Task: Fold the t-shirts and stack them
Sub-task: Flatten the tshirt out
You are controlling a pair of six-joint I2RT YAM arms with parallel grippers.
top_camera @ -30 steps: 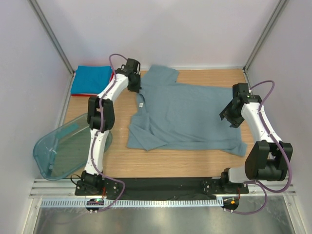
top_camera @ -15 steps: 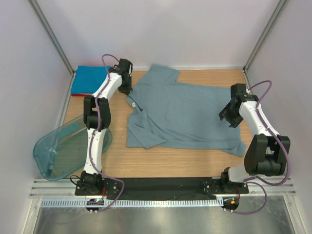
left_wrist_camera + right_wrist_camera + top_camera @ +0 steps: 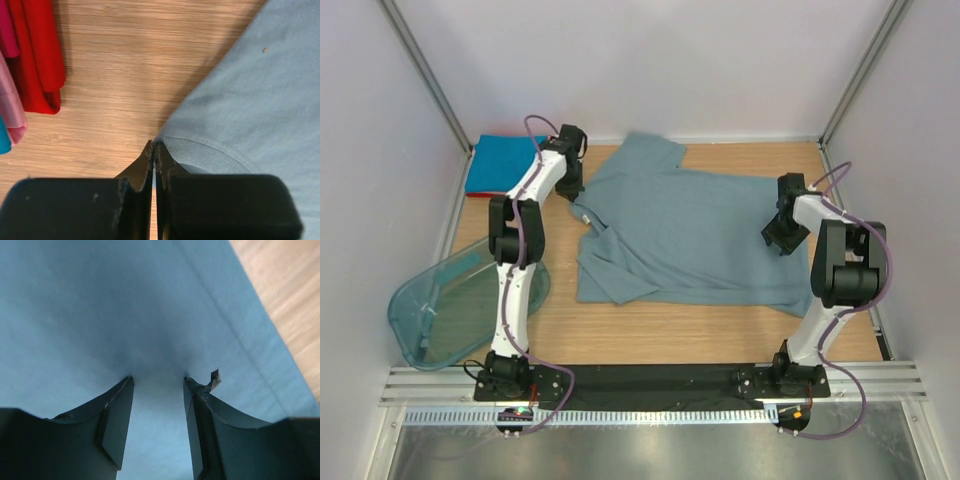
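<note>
The dusty grey-blue t-shirt [image 3: 690, 235] lies spread flat across the middle of the table. My left gripper [image 3: 572, 186] is shut at its collar edge [image 3: 200, 152], at the shirt's left side; the fingertips [image 3: 148, 152] meet at the collar rim. My right gripper [image 3: 775, 238] is open, with both fingertips [image 3: 125, 385] pressed down on the cloth near the shirt's right hem [image 3: 240, 340]. A bright blue folded tee [image 3: 506, 163] lies at the back left. A red folded tee [image 3: 37, 60] shows under it in the left wrist view.
A translucent teal plastic tub [image 3: 450, 305] lies tipped at the near left. A pink cloth edge [image 3: 10, 102] shows in the stack beside the red one. White walls and metal posts close in the table at the back and both sides.
My left gripper has moved left and slightly nearer, dragging the collar and the shirt's left side with it. My right gripper has moved left and lowered onto the shirt's right side.
</note>
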